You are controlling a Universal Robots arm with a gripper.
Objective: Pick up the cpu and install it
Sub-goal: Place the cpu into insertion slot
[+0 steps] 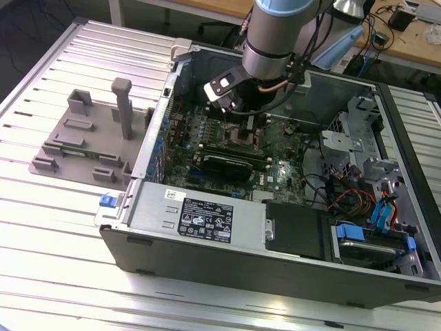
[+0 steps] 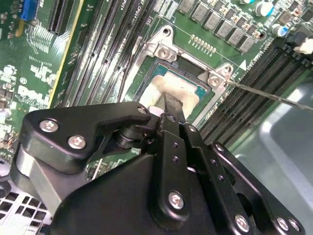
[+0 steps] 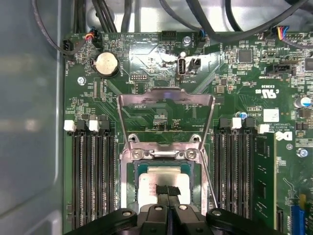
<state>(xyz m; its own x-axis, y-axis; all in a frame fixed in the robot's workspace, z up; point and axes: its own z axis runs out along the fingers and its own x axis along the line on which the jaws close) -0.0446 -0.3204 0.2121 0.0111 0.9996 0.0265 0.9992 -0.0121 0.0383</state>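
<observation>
Silver-topped and pale at the rim, the cpu [image 3: 155, 180] lies flat inside the socket [image 3: 166, 153] on the green motherboard [image 3: 146, 63], and it looks square to the metal frame around it. In both wrist views the gripper [image 3: 168, 192] stands directly over the chip. Its two black fingers [image 2: 171, 105] are pressed together with only a thin seam between them and nothing clamped there. Their tips rest on, or just above, the chip's top; I cannot tell which.

In the exterior view the arm reaches down into the open computer case [image 1: 207, 248], and the gripper [image 1: 242, 116] hangs over the middle of the board. A grey parts fixture [image 1: 89, 138] sits on the slatted metal table [image 1: 55, 227], outside the case on the exterior view's left.

As I judge it, the pick-up and the placing are done, since the chip is already in its seat. The install does not look finished. The hinged load plate [image 3: 166, 100] is tipped up and back from the socket, toward the coin cell battery [image 3: 106, 63], rather than folded over the chip. The thin retention lever [image 2: 274, 96] stands free beside the memory slots [image 3: 93, 176] and is not latched down.
</observation>
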